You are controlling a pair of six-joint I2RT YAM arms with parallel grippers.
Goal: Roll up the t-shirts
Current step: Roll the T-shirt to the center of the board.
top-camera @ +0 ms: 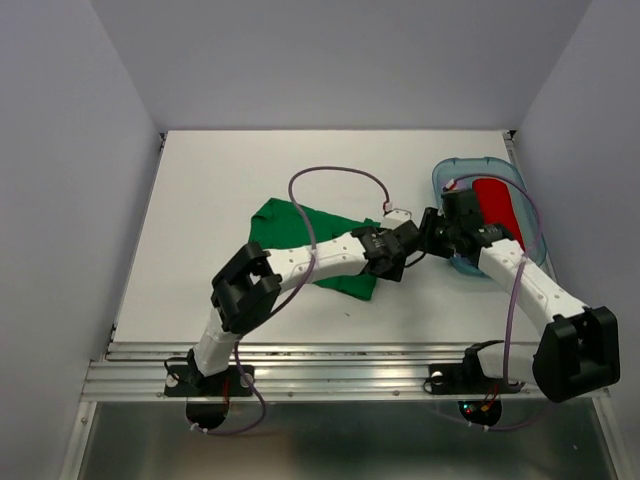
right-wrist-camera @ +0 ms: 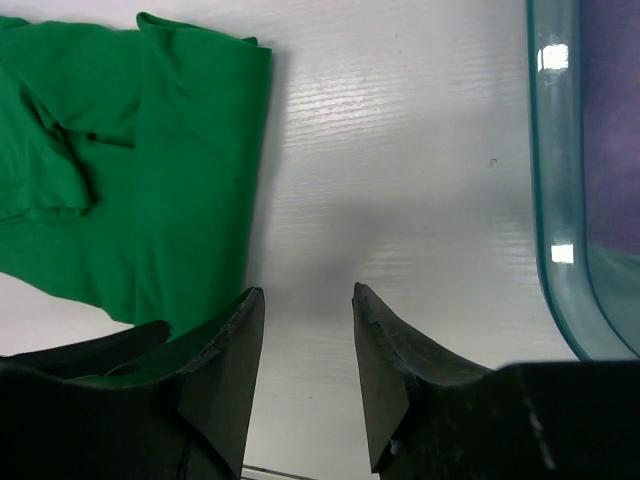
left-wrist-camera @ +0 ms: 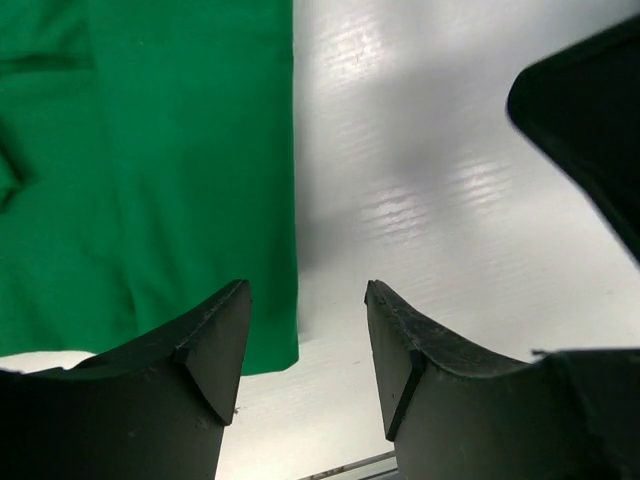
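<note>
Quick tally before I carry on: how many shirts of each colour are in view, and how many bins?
green t-shirt: 1
red t-shirt: 1
clear blue bin: 1
Total: 3

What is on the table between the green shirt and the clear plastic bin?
Nothing. The right wrist view shows only bare white table between the green shirt and the bin.

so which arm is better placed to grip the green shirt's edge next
left, likely: the left fingers stand open astride the edge of the green t-shirt, while between the right fingers only bare table shows
</note>
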